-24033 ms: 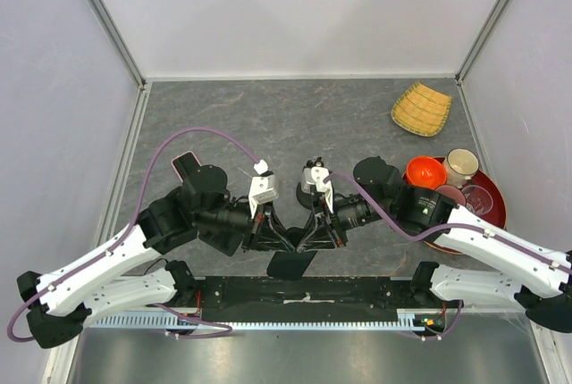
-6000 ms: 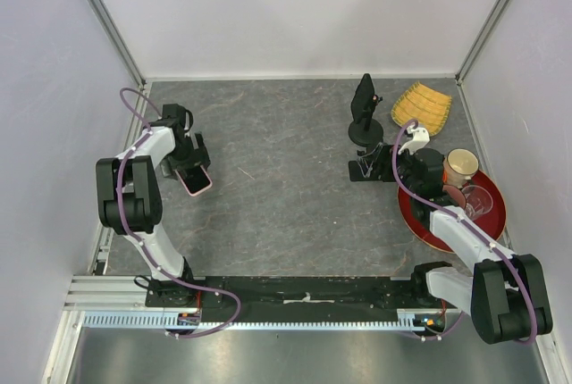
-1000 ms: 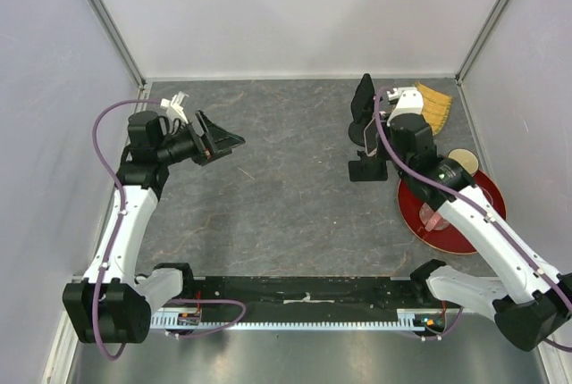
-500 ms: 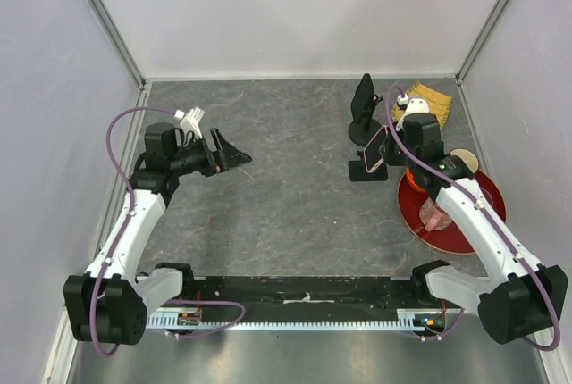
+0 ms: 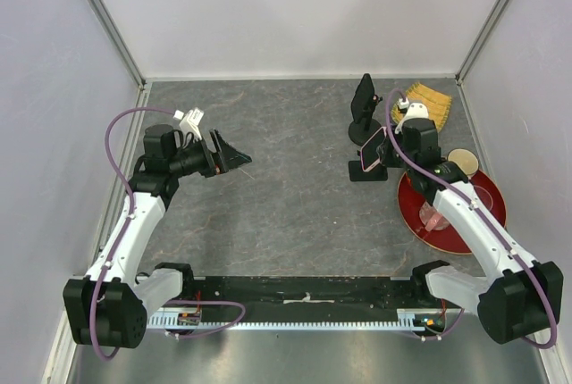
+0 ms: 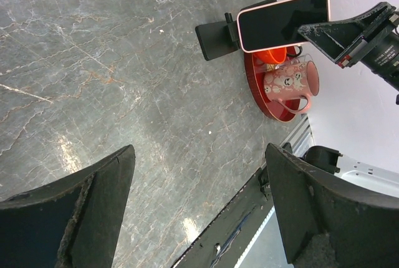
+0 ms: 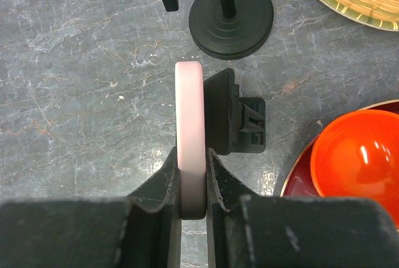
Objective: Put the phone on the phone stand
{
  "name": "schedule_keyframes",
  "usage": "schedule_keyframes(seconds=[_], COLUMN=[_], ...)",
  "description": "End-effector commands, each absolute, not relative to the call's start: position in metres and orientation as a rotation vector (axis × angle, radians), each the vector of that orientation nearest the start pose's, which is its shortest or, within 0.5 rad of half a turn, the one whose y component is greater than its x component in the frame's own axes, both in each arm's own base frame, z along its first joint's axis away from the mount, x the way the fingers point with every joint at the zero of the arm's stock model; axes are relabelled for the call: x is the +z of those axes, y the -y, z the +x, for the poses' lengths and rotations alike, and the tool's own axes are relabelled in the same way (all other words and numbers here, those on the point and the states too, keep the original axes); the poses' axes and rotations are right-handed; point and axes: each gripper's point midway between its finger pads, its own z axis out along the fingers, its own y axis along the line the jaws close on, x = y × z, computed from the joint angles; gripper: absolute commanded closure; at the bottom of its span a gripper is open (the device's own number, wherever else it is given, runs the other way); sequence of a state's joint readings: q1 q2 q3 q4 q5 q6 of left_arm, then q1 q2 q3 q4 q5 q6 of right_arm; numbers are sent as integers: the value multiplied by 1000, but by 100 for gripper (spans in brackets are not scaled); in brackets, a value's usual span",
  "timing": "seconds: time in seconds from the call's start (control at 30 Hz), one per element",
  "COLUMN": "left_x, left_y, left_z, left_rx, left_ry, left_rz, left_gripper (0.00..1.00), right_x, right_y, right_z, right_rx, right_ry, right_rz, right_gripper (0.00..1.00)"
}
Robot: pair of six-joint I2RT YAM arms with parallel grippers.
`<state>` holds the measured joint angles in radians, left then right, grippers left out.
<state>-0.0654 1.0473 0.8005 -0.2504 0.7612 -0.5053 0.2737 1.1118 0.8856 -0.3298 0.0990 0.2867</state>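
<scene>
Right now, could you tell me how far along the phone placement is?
Done: the pink phone is picked up, gripped in the right hand, clear of the table. In hand: it hangs edge-on just beside the low black phone stand. Remaining: seating it on the stand and releasing. The left hand is open and empty, well away.

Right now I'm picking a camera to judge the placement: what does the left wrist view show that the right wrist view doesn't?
Only left wrist: the phone face-on with its screen dark, a pink mug on the red tray, and the open left gripper. Only right wrist: the phone edge-on, pinched in the right gripper, just beside the low black stand. Both: phone, right gripper, stand, orange bowl, tray.
</scene>
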Motion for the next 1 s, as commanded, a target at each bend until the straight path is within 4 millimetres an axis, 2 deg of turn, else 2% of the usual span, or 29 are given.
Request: schedule_keyframes(seconds=[0.0,0.13,0.83,0.87,0.9,0.97], left_x=[228,228,225,225,225,225], left_y=[157,156,158,158,159,158], left_z=[279,279,278,278,278,279], left_rx=[-1114,-1115,-1134,-1134,-1136,-1135], left_ry=[-2045,-2041,-2052,-2051,-2051,-2052], left_rz=[124,124,129,129,130,127], left_gripper=[9,9,9,9,9,9], right_x=[221,219,195,195,195,194], right_y=[-90,-85,-87,-86,-85,-85], right_z=[355,357,359,359,359,360], right_rx=[269,265,292,286,285,282], right_ry=[-1990,-1997,-2095,-2094,-2099,-2106], right_rz=[104,124,137,138,137,136], right_gripper=[100,100,100,99,91,85])
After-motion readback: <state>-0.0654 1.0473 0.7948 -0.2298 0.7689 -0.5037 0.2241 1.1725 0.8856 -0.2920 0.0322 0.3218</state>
